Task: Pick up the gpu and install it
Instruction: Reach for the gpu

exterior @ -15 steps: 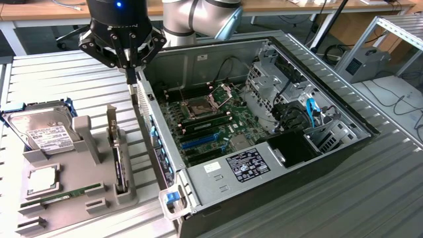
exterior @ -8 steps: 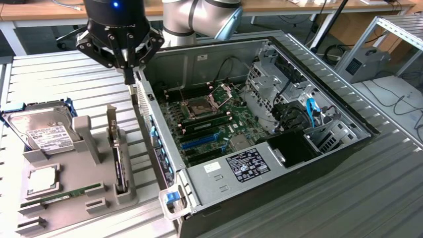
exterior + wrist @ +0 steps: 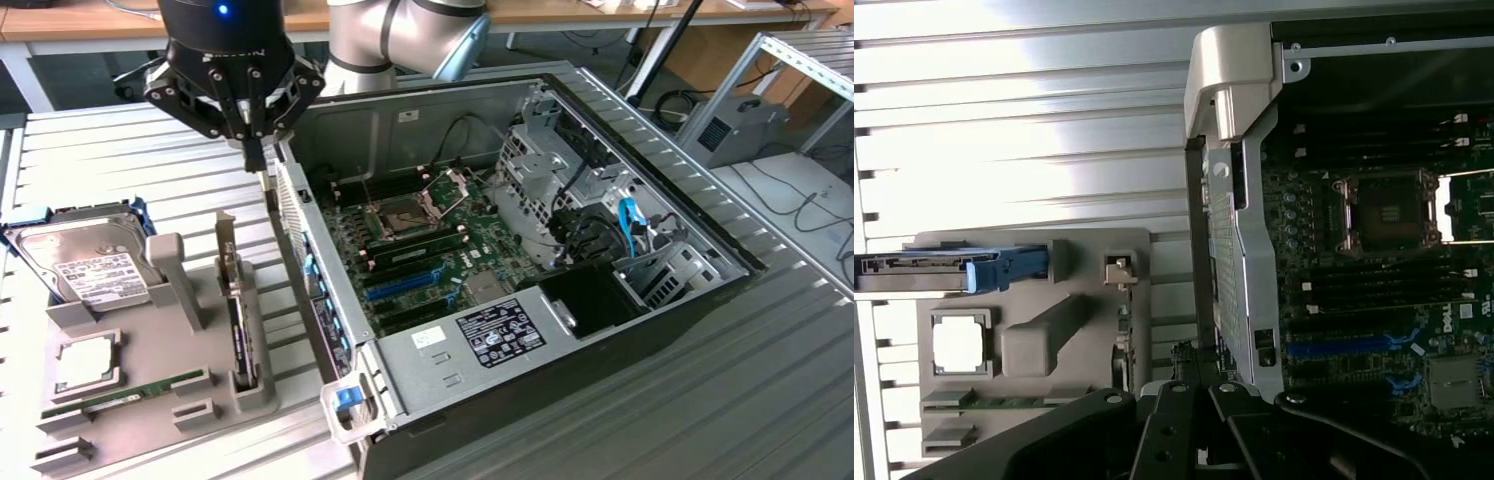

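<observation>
The gpu (image 3: 238,320) stands on edge in a slot of the grey holder tray (image 3: 147,410), with its silver bracket end up. It appears edge-on in the wrist view (image 3: 1122,340). My gripper (image 3: 254,165) hangs shut and empty above the gap between the tray and the open computer case (image 3: 387,120). It is higher than the gpu and a little beyond its bracket end, not touching it. In the wrist view the gripper (image 3: 1194,365) sits over the case's rear wall (image 3: 1239,290). Blue expansion slots (image 3: 400,285) lie on the motherboard (image 3: 1334,348).
The tray also carries a hard drive (image 3: 94,270) in a blue frame, a processor (image 3: 83,365) and a memory stick (image 3: 127,392). The case lies on a ribbed metal table (image 3: 120,170). Drive cages and cables (image 3: 601,220) fill the case on the exterior view's right.
</observation>
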Controlling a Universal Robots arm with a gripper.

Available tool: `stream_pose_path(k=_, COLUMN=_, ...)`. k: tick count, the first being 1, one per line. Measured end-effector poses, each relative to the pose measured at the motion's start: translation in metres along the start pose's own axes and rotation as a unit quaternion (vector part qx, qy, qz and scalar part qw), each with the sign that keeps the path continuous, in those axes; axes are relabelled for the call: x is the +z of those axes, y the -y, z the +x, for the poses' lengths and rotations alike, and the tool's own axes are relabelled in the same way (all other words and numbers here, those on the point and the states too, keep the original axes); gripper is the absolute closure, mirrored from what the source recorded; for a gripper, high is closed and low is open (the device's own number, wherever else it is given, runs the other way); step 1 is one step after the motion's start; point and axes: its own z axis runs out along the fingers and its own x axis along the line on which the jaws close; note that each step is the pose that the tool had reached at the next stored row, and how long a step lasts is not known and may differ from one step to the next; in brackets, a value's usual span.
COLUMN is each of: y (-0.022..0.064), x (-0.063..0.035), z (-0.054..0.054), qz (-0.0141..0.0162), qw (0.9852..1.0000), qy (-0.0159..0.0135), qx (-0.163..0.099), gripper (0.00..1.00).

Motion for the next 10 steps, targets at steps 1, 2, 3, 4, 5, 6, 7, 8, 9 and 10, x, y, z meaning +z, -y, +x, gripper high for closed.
stream_pose_path(k=1, y=0.0000, x=0.0000, z=0.0006, qz=0.0000, qw=1.0000, qy=0.0000, qx=0.000, gripper=0.89)
stream_pose_path(k=2, y=0.0001, x=-0.0001, z=0.0012, qz=0.0001, qw=1.0000, qy=0.0000, qx=0.000, gripper=0.89)
stream_pose_path(k=3, y=0.0001, x=-0.0001, z=0.0017, qz=0.0000, qw=1.0000, qy=0.0000, qx=0.000, gripper=0.89)
stream_pose_path(k=4, y=0.0002, x=-0.0001, z=0.0022, qz=0.0000, qw=1.0000, qy=0.0000, qx=0.000, gripper=0.89)
stream_pose_path(k=5, y=0.0002, x=-0.0001, z=0.0028, qz=0.0000, qw=1.0000, qy=0.0000, qx=0.000, gripper=0.89)
stream_pose_path(k=6, y=0.0003, x=-0.0001, z=0.0033, qz=0.0000, qw=1.0000, qy=0.0000, qx=0.000, gripper=0.89)
stream_pose_path(k=7, y=0.0003, x=-0.0001, z=0.0042, qz=0.0000, qw=1.0000, qy=0.0000, qx=0.000, gripper=0.89)
stream_pose_path(k=8, y=0.0004, x=-0.0001, z=0.0051, qz=0.0000, qw=1.0000, qy=0.0000, qx=0.000, gripper=0.89)
stream_pose_path(k=9, y=0.0004, x=-0.0002, z=0.0056, qz=0.0000, qw=1.0000, qy=0.0000, qx=0.000, gripper=0.89)
stream_pose_path(k=10, y=0.0004, x=-0.0002, z=0.0061, qz=0.0000, qw=1.0000, qy=0.0000, qx=0.000, gripper=0.89)
